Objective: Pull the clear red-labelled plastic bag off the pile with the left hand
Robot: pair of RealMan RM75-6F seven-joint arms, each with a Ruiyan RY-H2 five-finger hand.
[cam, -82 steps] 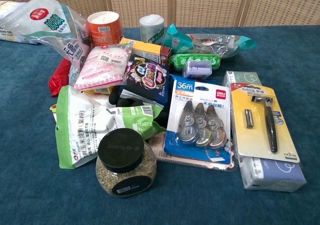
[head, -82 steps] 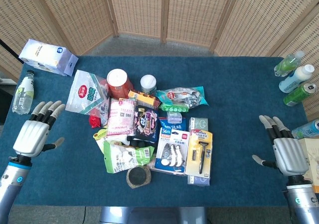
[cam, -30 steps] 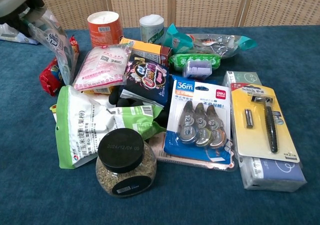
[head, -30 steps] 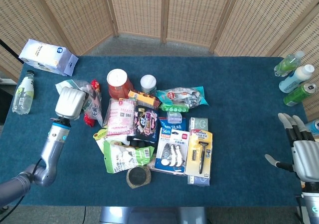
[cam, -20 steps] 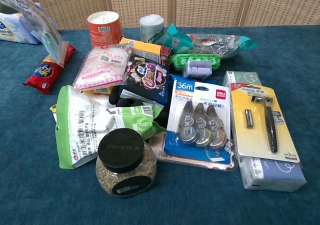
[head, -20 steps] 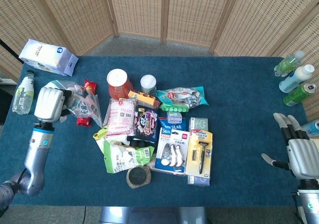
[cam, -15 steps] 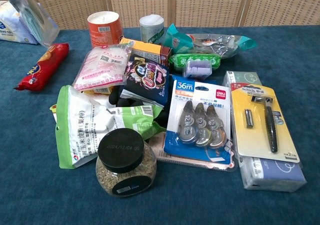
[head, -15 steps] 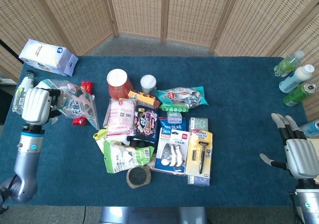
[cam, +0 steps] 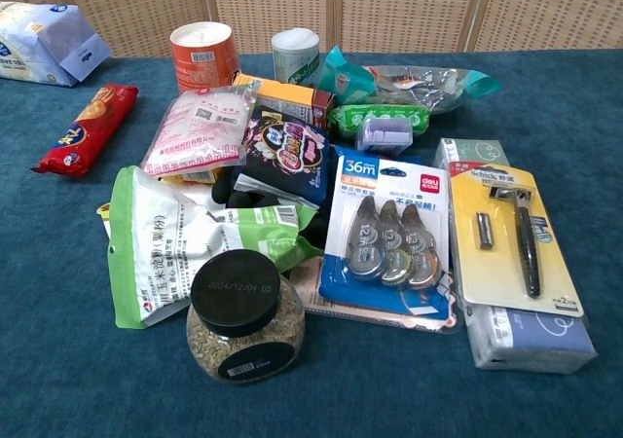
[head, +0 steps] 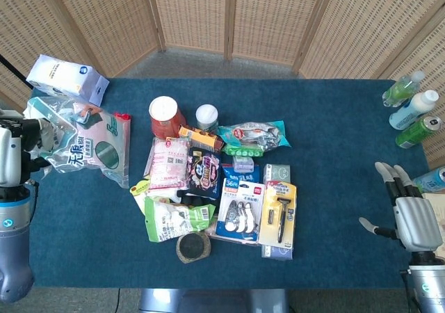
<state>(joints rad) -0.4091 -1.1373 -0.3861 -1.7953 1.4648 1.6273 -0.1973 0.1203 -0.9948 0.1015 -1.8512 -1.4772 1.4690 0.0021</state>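
The left hand has pulled the clear bag far off the pile, holding it just beside itself. The pull looks done. Its fingers show in front of the bag's corner. The right hand rests, fingers apart, empty.

My left hand has a smooth, pale, matt shell. The bag it holds is clear, crinkled, glossy plastic. The desk wears a matt blue, carpet-like cloth. The screen behind is woven cane in wooden frames. The jar is clear with a matt black lid. The red packet is shiny foil-like wrap. The razor card is yellow paperboard under a clear blister.
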